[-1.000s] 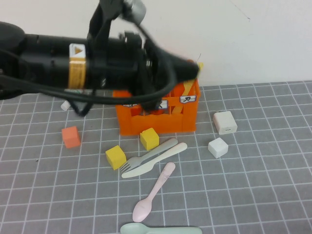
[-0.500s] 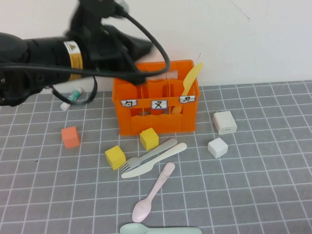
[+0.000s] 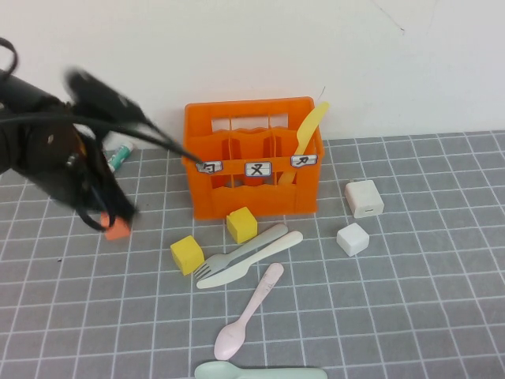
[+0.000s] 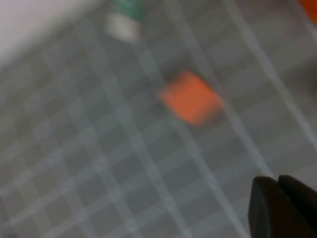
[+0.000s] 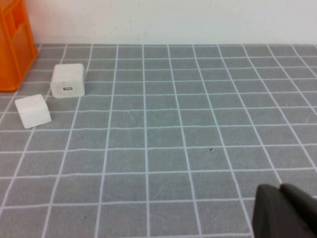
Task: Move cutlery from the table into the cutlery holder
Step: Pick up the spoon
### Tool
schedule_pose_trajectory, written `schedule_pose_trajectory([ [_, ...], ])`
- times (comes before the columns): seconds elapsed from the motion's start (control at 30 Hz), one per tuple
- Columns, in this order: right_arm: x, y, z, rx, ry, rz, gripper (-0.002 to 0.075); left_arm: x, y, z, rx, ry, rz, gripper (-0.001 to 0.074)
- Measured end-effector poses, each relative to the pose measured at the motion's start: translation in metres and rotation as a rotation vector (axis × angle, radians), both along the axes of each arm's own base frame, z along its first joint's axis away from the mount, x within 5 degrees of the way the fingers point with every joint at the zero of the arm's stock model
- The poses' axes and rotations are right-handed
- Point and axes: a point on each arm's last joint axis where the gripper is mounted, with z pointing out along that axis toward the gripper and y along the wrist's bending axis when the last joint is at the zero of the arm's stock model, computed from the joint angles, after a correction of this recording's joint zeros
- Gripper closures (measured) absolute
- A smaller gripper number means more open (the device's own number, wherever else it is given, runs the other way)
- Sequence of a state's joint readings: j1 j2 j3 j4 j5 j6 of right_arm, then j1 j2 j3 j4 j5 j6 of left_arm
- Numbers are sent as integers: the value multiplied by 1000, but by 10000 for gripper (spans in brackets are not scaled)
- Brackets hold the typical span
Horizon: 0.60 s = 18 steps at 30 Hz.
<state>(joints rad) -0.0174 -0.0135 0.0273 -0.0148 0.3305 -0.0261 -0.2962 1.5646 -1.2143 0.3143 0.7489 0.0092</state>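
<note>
A: So, the left gripper [image 4: 283, 206] hangs over the table [image 3: 442, 316] with its jaws pressed together and nothing between them; the orange cube [image 4: 190, 96] lies just ahead of the tips.

B: And the right gripper [image 5: 285, 210]?

A: Jaws shut too, empty, over bare grid, with the two white cubes [image 5: 32, 110] well ahead of it.

B: Where is the cutlery?

A: The yellow knife [image 3: 308, 138] stands in the cutlery holder [image 3: 252, 197]. The grey fork [image 3: 241, 254], cream-white knife [image 3: 264, 254], pink spoon [image 3: 246, 316] and mint-green spoon [image 3: 260, 371] lie well off from both sets of jaws.

B: Risks?

A: The fork and knife touch, so a pinch could drag both, and a yellow cube [image 3: 187, 254] sits right beside them. The left arm looks blurred, probably moving fast.

B: Any writing?

A: Three white labels [image 3: 258, 168] carry black symbols; no words are readable.
</note>
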Motion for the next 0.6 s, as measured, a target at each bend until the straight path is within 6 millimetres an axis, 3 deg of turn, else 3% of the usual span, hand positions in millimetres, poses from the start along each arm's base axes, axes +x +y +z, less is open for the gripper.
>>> schedule_pose_trajectory([
  [0.17,0,0,0,0,0,0,729,-34,-28,-12,-82,354,-520,735],
  [0.27,0,0,0,0,0,0,729,-51,-44,-10,-145,429,-825,735],
  [0.43,0,0,0,0,0,0,729,-69,-75,-9,-133,431,-1027,735],
  [0.6,0,0,0,0,0,0,729,-105,-120,-25,8,445,-1197,735],
])
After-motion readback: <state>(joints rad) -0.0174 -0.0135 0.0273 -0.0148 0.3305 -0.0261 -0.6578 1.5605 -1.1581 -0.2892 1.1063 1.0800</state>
